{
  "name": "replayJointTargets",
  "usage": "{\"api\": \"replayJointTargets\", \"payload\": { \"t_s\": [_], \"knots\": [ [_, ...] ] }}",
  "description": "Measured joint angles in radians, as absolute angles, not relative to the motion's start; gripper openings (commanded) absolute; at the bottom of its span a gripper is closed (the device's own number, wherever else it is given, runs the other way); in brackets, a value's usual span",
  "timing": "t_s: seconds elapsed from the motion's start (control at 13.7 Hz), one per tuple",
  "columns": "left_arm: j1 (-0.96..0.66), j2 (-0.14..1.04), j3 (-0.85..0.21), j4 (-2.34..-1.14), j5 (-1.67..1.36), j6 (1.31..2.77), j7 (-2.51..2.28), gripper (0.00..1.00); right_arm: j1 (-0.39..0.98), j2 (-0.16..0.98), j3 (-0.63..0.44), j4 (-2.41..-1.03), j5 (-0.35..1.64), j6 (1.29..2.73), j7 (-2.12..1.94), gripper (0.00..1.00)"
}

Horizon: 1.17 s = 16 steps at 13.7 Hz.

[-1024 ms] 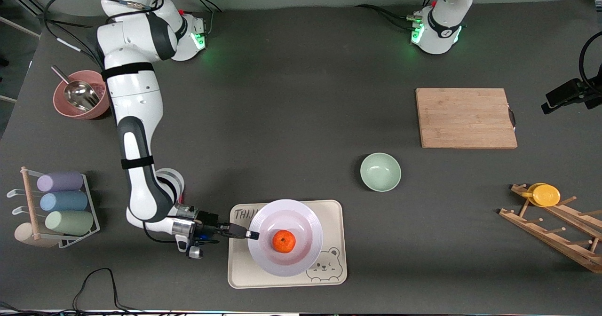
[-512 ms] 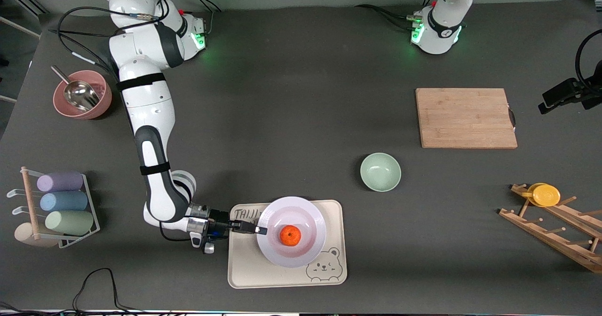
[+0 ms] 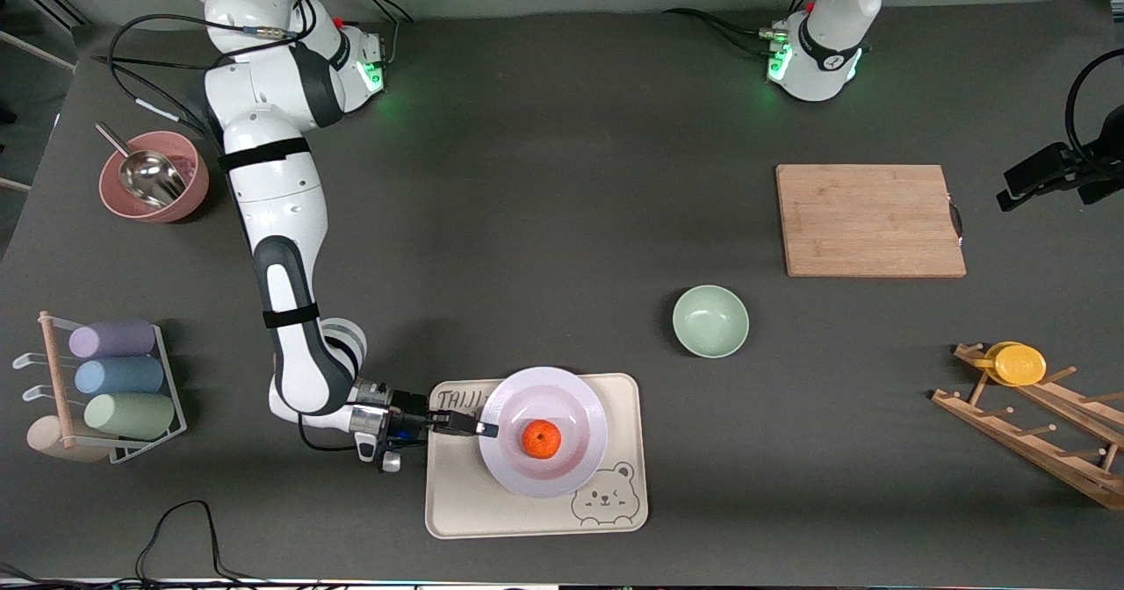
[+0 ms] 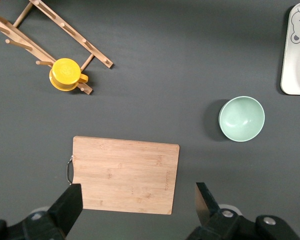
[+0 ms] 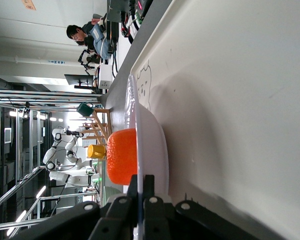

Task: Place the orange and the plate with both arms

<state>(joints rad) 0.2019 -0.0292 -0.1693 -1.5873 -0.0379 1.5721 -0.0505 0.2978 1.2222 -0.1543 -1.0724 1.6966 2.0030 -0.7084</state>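
The white plate (image 3: 544,397) lies on the cream bear tray (image 3: 457,502), near the front camera. The orange (image 3: 542,439) sits in the plate's middle. My right gripper (image 3: 475,428) is shut on the plate's rim at the side toward the right arm's end of the table. The right wrist view shows its jaws (image 5: 141,182) clamped on the thin rim, with the plate (image 5: 157,145), the orange (image 5: 122,156) and the tray (image 5: 230,100) just past them. My left gripper (image 4: 137,207) is open and empty, high over the edge of the cutting board (image 4: 125,175).
A pale-green bowl (image 3: 710,320) stands between the tray and the wooden cutting board (image 3: 869,219). A wooden rack with a yellow cup (image 3: 1019,364) is at the left arm's end. A pink bowl with a scoop (image 3: 154,177) and a cup rack (image 3: 114,379) are at the right arm's end.
My right gripper has lowered the plate with the orange onto the tray and shifted it slightly toward the left arm's end. It has held still for the last half second.
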Motion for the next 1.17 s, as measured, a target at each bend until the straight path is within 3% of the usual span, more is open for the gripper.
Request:
{"api": "replayJointTargets", "payload": {
  "t_s": [0.51,1.17],
  "knots": [
    [0.175,-0.029,-0.151,-1.587,-0.028,1.572,-0.052,1.0,0.298,1.222,-0.158,-1.07,1.685,2.004,-0.708,0.45],
    [0.175,-0.03,-0.147,-1.583,-0.025,1.574,-0.054,1.0,0.297,1.174,-0.193,-1.052,1.472,2.023,-0.562,0.45]
  ]
}}
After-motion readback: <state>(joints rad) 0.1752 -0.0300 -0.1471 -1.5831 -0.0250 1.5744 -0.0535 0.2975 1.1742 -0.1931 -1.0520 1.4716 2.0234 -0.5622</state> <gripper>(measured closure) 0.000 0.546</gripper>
